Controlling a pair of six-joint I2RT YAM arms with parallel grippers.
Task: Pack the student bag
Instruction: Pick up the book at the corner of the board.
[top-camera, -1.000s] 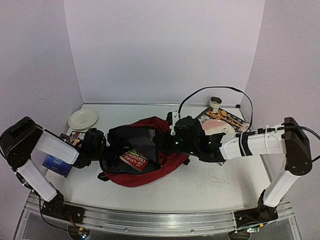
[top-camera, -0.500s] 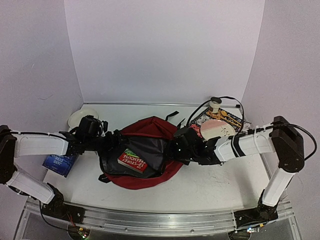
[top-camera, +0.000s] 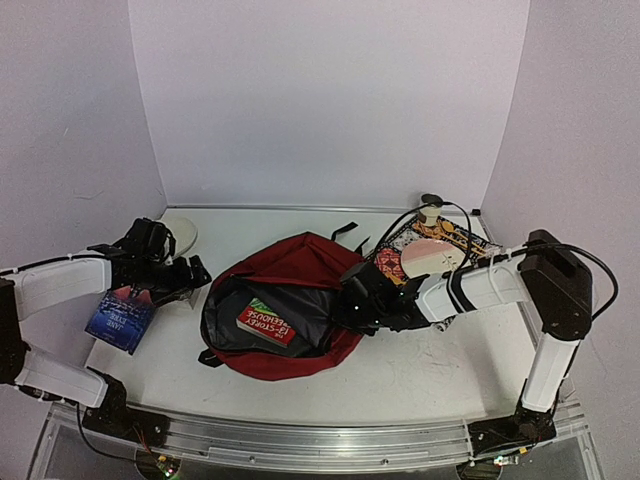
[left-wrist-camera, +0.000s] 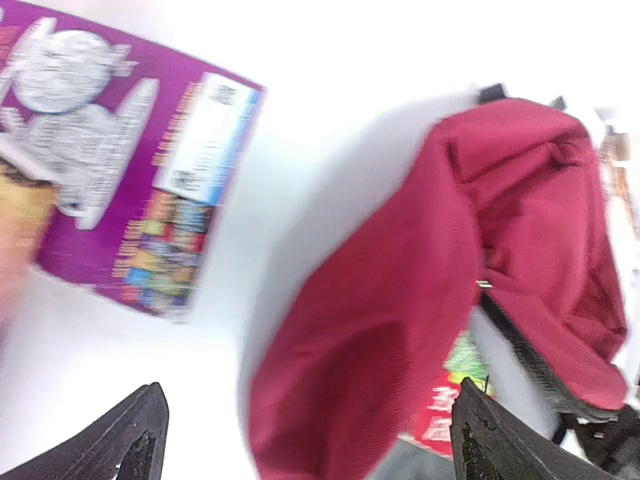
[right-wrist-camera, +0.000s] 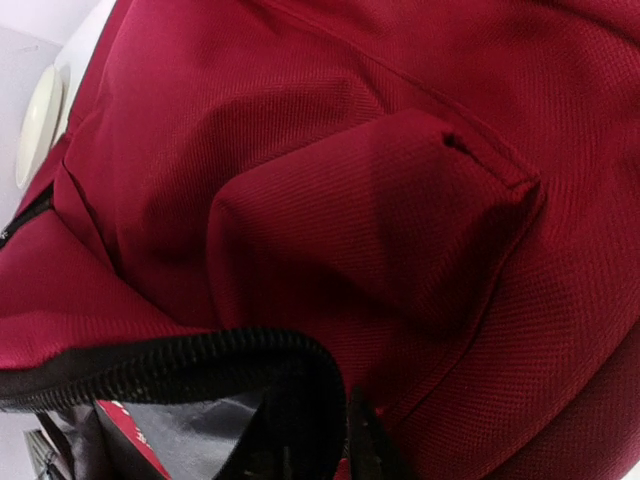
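Hovered with left gripper (top-camera: 185, 270) spread wide and empty near purple book (left-wrist-camera: 120, 170), found student bag (top-camera: 300, 255) lying open mid-table, right gripper (top-camera: 350, 305) at its zipper rim (right-wrist-camera: 170, 365), clamping impossible to tell; risked mouth sagging closed if rim slipped.

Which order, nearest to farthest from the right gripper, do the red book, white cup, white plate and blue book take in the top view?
From the right gripper:
1. red book, just to its left, inside the student bag.
2. white cup, back right by the wall.
3. white plate, back left.
4. blue book, far left.
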